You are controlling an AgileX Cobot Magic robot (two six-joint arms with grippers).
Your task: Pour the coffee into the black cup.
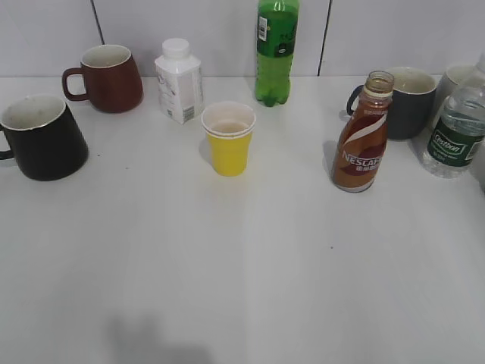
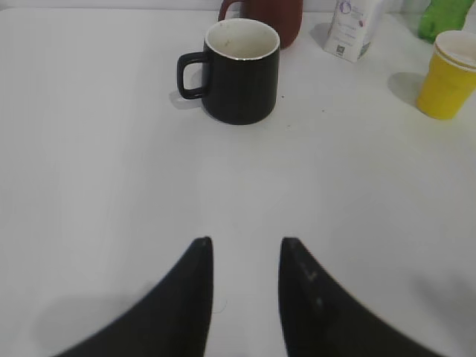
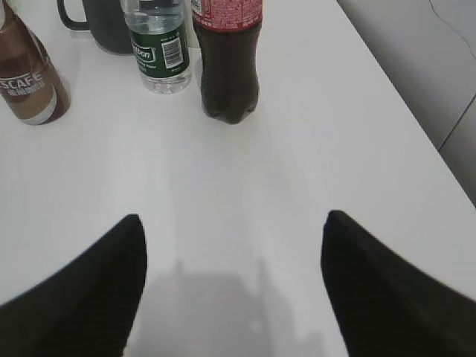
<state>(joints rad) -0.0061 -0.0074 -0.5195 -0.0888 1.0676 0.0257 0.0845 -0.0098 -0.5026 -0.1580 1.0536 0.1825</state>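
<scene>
From outside, we see the slim brown coffee bottle [image 1: 363, 136], uncapped, standing right of a yellow paper cup [image 1: 228, 139]; the glossy black cup [image 1: 42, 138] sits far left. Our left gripper [image 2: 245, 286], narrowly parted and empty, faces that cup. Our right gripper [image 3: 232, 279], spread wide and empty, seems readied for the bottle.

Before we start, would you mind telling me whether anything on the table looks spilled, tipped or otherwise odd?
Nothing stands out. The coffee bottle stands upright with its cap off, the black cup sits upright, and the white table shows no spill. Both hands are clear of everything.
</scene>
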